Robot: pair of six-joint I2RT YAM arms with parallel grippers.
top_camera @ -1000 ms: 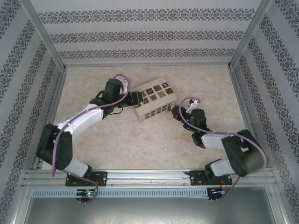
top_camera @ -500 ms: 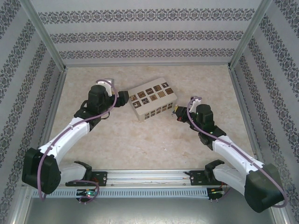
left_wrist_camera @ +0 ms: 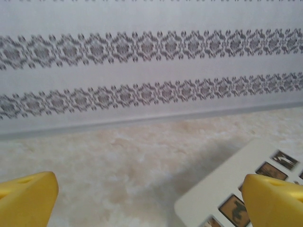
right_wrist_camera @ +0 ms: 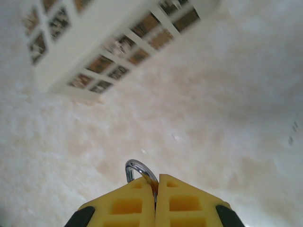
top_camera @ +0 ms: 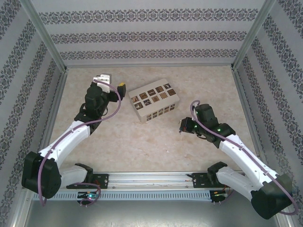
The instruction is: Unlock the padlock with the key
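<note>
Gripping: the right claw is clenched on the padlock, its two yellow fingers pressed flat together with no gap between them.
Padlock: a silvery curved shackle pokes out of the seam at the fingertips. The body is hidden between the pads, so its colour cannot be told from the wrist view.
Padlock place: held up off the counter, on the near-right side of the box and apart from it.
Right claw place: in the top view it hangs over bare counter near the box's right end, well short of touching it. Its tip points left toward the middle of the counter.
Left claw: the left claw is released, its yellow fingertips at the far left and far right edges of its wrist view. Between them lie open counter and a corner of the box, with nothing held.
Left claw place: in the top view it sits just left of the box's far-left corner, close to it but not touching.
Box: cream, with dark brown patterned squares on top and on its solid side wall. It rests flat and skewed near the middle of the counter, between the two claws.
Counter: pale, mottled beige.
Wall: the wall is white with dark ornamental bands and stands behind the counter in the left wrist view.
</note>
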